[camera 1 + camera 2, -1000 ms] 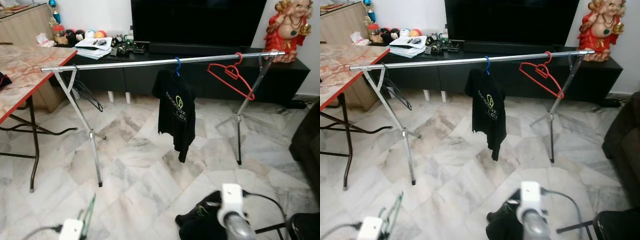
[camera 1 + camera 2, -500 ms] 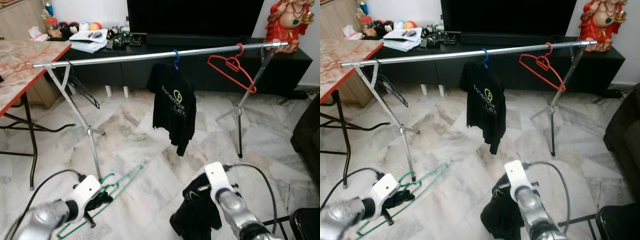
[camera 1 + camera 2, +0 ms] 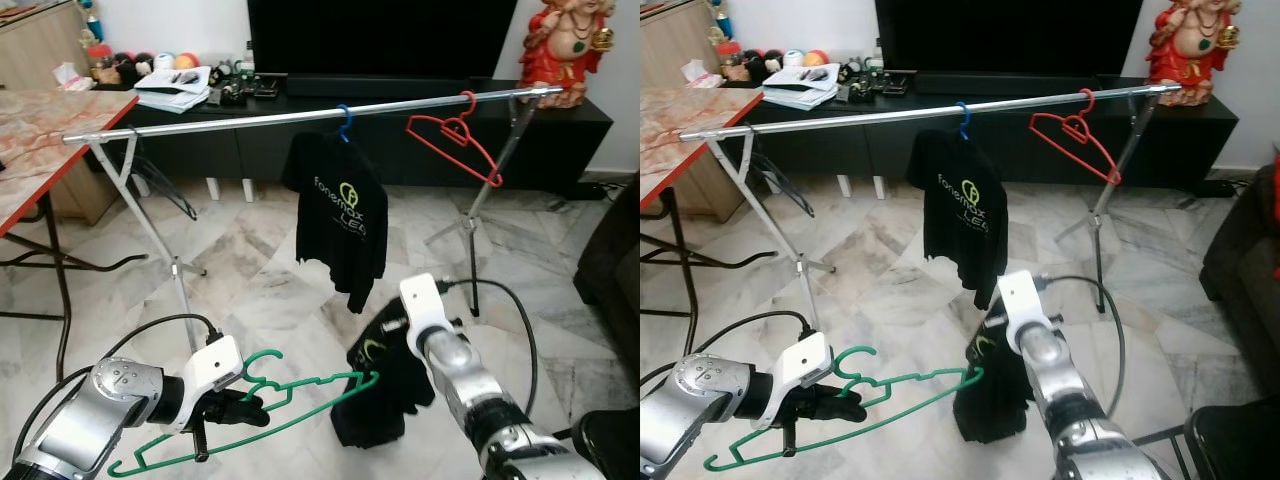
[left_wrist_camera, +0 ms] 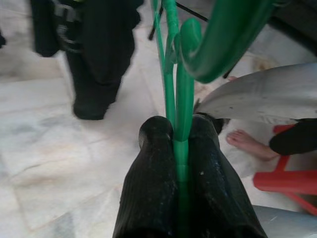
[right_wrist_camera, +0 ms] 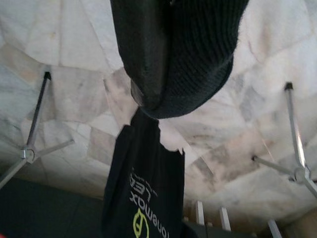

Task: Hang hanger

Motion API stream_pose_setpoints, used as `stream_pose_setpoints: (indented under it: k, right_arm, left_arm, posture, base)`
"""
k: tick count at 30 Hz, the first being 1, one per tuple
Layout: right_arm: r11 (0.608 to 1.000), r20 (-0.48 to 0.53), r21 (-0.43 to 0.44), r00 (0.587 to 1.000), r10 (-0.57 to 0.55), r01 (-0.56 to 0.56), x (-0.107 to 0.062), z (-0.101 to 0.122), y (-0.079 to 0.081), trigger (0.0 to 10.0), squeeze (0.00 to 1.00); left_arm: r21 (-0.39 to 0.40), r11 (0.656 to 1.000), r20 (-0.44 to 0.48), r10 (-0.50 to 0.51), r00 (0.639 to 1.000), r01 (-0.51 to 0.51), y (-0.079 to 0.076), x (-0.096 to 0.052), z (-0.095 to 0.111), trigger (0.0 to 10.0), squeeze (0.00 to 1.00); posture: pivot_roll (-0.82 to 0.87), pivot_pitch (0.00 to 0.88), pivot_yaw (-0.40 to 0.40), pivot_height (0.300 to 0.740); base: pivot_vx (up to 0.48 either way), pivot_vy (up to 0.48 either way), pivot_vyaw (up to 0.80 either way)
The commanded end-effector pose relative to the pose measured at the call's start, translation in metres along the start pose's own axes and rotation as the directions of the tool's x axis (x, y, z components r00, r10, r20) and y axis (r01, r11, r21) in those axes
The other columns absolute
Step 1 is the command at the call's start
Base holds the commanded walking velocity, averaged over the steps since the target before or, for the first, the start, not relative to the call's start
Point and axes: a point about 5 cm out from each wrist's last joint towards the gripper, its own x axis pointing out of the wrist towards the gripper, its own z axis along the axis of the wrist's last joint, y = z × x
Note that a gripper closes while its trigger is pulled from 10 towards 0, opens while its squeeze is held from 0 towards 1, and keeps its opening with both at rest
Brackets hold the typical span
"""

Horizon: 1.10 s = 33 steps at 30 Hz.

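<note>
My left gripper (image 3: 238, 408) is low on the left, shut on the neck of a green hanger (image 3: 300, 392). The hanger lies tilted, with its far end in front of a black garment (image 3: 372, 405). Its green neck (image 4: 181, 144) sits pinched between the black fingers (image 4: 153, 163). My right gripper (image 3: 392, 345) is shut on that garment and holds it above the floor. In the right wrist view the ribbed black cloth (image 5: 203, 49) covers one finger. Ahead stands a silver rail (image 3: 250, 115) carrying a black T-shirt (image 3: 340, 210) on a blue hook and a bare red hanger (image 3: 455, 135).
A red-edged marble table (image 3: 40, 140) stands on the left and a dark sofa (image 3: 612, 270) on the right. Behind the rail are a black TV console (image 3: 230, 150) and a red statue (image 3: 565, 45). A black hanger (image 3: 165, 185) hangs by the rail's left leg. A person's bare foot (image 4: 247, 144) is nearby.
Both arms have risen into view. The left one has lifted the green hanger higher, and the right one has raised the black garment. The camera has shifted a little.
</note>
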Motion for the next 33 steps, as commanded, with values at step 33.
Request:
stream_pose_setpoints:
  k: [33]
  right_arm:
    - [0.999, 0.052, 0.023, 0.998, 0.025, -0.026, 0.004, 0.032, 0.014, 10.0, 0.00]
  left_arm:
    - [0.002, 0.999, 0.024, -0.050, 0.998, 0.050, -0.004, 0.004, 0.016, 10.0, 0.00]
  posture:
    - [0.04, 0.074, 0.009, 0.740]
  base:
    - [0.000, 0.000, 0.00]
